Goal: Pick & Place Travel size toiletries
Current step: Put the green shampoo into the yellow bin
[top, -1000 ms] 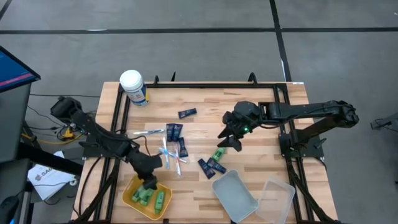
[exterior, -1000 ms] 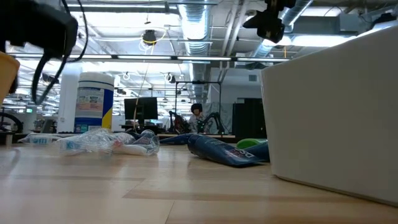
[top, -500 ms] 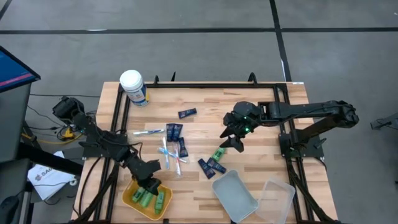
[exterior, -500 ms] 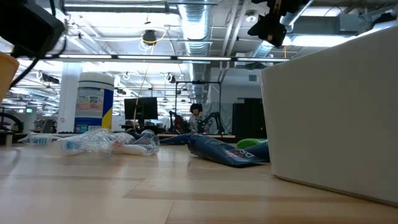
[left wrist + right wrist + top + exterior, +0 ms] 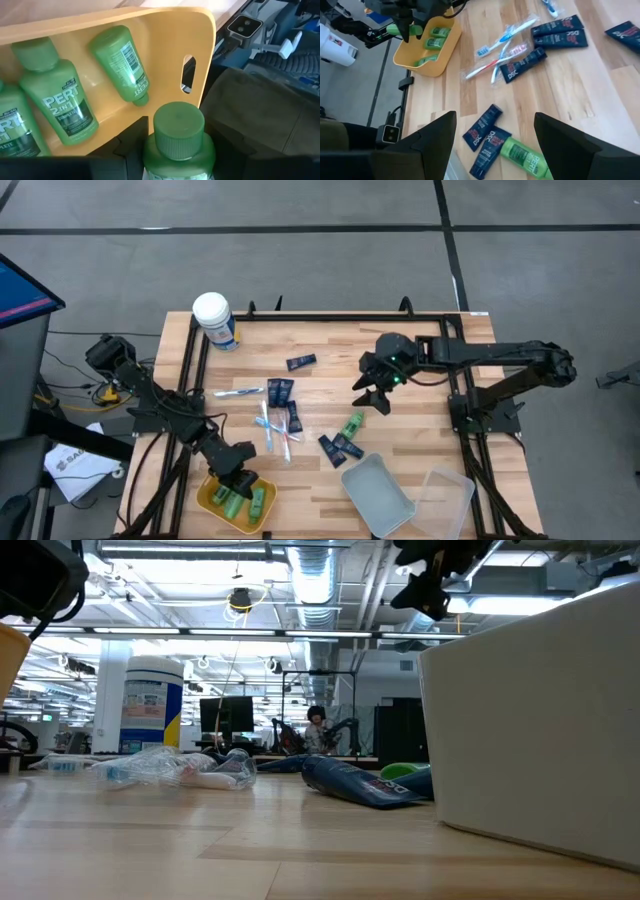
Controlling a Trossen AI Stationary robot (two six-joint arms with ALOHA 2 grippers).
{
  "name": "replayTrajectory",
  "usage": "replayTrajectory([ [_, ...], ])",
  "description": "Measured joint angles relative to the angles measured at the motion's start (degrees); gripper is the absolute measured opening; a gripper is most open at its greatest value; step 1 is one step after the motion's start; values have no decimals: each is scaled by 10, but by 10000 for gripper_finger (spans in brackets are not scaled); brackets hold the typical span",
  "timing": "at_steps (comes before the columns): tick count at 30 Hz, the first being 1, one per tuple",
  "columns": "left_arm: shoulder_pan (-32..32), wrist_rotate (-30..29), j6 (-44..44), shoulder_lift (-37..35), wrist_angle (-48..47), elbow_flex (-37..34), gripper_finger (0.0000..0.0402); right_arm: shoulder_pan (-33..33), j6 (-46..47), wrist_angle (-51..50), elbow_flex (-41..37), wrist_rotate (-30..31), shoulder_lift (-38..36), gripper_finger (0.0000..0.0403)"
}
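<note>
My left gripper (image 5: pixel 234 472) hangs over the yellow tray (image 5: pixel 212 502) at the near left, shut on a small green bottle (image 5: pixel 178 137). Several more green bottles (image 5: pixel 60 107) lie in the tray. On the table rest one green bottle (image 5: pixel 350 426), dark navy tubes (image 5: pixel 336 447) and thin toothbrushes (image 5: pixel 270 430). My right gripper (image 5: pixel 372 394) hovers open above the table right of centre, a little beyond the loose green bottle (image 5: pixel 522 156), and holds nothing. My left gripper pinches the green bottle's body just below its cap (image 5: pixel 175 161) between its two fingers (image 5: pixel 134 146). The fingers slant down from the table's far left. The cap end sticks out ahead of the fingers, and the bottle hangs clear above the tray's edge.
A big white-lidded canister (image 5: pixel 213 318) stands at the far left corner. A clear box (image 5: pixel 378 495) and its lid (image 5: pixel 447 498) lie at the near right; the box wall (image 5: pixel 540 720) fills the low view's right.
My left gripper has carried the green bottle a little toward the table's near edge over the tray and has rolled about its own pointing line. My right gripper, still open, has drifted slightly toward the far edge.
</note>
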Motion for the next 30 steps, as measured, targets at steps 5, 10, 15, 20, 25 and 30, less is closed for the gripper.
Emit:
replayTrajectory([
  [5, 0, 0, 3, 0, 0, 0, 171, -11, -2, 0, 0, 0, 0, 260],
  [10, 0, -4, 7, 0, 1, -1, 171, -14, -2, 0, 0, 0, 0, 260],
  [15, 0, -6, 8, 4, -4, -17, 171, -12, -2, 0, 0, 0, 0, 260],
  [20, 0, 0, 8, 18, -4, -17, 171, -9, -1, 0, 0, 0, 0, 260],
  [25, -1, 7, 9, 28, -5, -17, 172, -9, 0, 0, 0, 0, 0, 260],
  [30, -1, 9, 9, 25, 0, -17, 172, -9, 0, 0, 0, 0, 0, 260],
])
